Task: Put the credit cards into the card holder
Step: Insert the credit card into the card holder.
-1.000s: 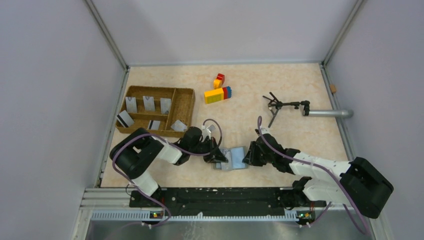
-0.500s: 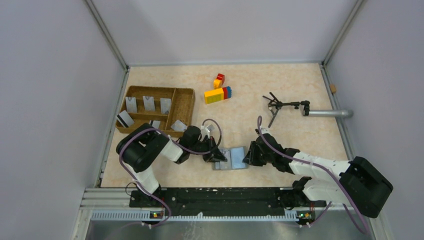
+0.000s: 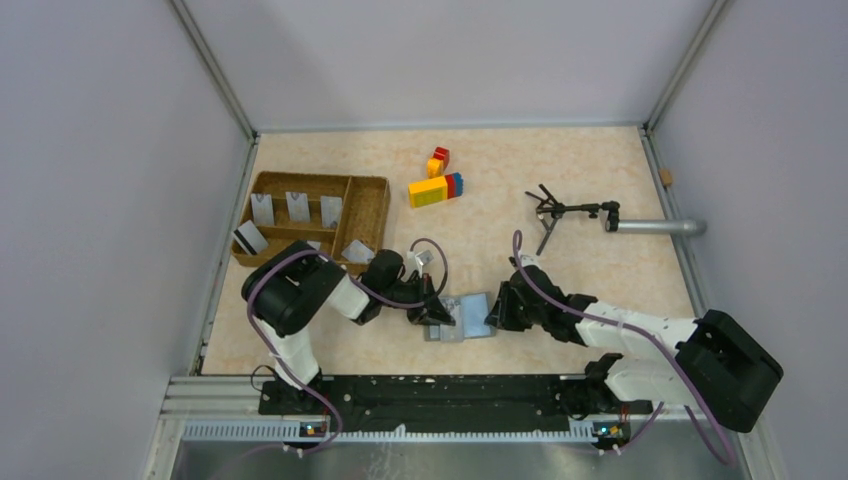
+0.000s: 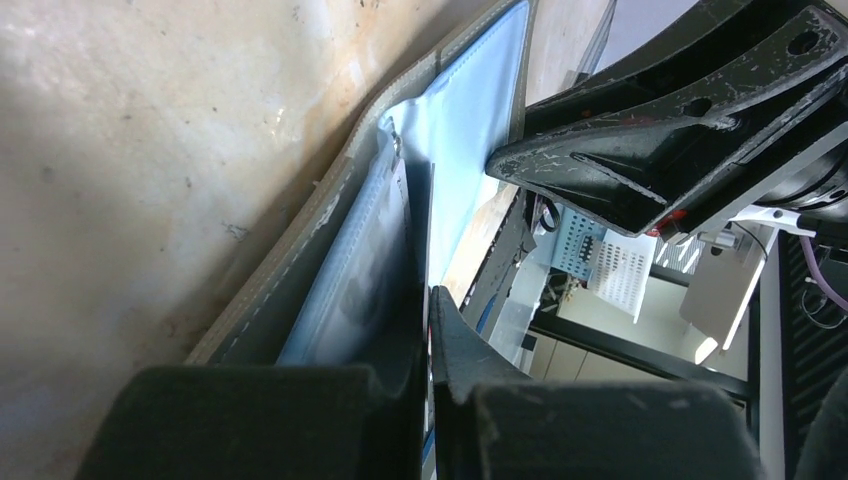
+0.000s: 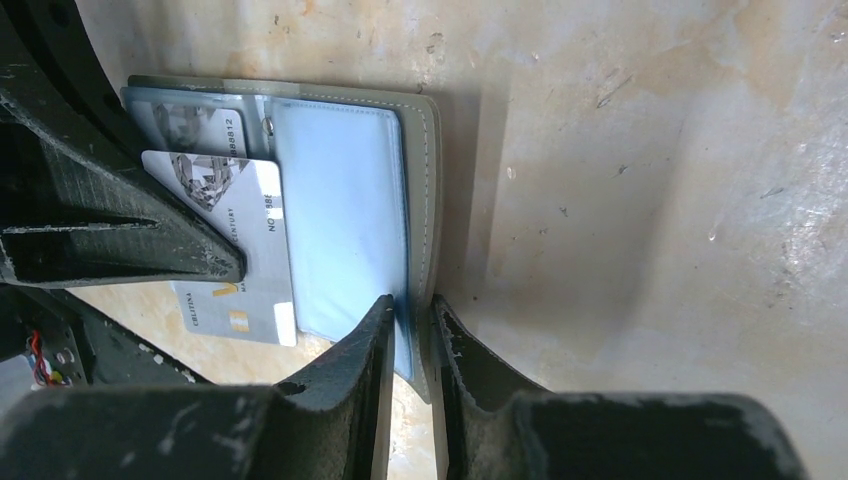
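Right pincer grips an edge of the soft grey fold-over card holder at the tabletop near edge, while left pincer pinches a stiff, slippery silver credit card endwise.

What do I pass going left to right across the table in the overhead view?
Brown wicker compartment tray → left gripper, shut on a silver credit card → open grey fold-over card holder → right gripper pinching its edge → black tripod-like stand → silver metal tube.
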Available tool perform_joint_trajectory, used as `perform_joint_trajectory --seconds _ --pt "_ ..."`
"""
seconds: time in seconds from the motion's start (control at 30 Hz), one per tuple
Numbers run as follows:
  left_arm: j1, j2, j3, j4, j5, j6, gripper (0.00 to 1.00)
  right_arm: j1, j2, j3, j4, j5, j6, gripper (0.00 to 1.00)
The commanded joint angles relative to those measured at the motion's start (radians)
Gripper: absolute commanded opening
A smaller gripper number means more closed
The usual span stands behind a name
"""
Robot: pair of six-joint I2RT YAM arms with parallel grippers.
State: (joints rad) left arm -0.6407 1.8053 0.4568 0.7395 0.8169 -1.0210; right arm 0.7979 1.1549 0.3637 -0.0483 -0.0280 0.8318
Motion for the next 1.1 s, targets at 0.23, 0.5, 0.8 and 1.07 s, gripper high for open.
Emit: perform_joint_trajectory --seconds 0.23,0.5,0.8,1.07 --pt "0.009 0.056 0.028 0.098 0.024 -0.015 0.00 0.011 0.019 0.040 -0.028 0.023 -0.004 0.16" --pt "0.019 0.088 0.022 0.144 0.001 -0.040 0.00 0.011 0.016 0.040 -0.035 0.023 -0.004 0.15" --pt "0.024 0.125 0.034 0.172 -0.021 -0.047 0.00 0.011 0.013 0.038 -0.037 0.023 -0.005 0.14" --pt "0.024 0.158 0.024 0.223 -0.025 -0.068 0.00 0.011 0.013 0.035 -0.038 0.023 -0.006 0.14"
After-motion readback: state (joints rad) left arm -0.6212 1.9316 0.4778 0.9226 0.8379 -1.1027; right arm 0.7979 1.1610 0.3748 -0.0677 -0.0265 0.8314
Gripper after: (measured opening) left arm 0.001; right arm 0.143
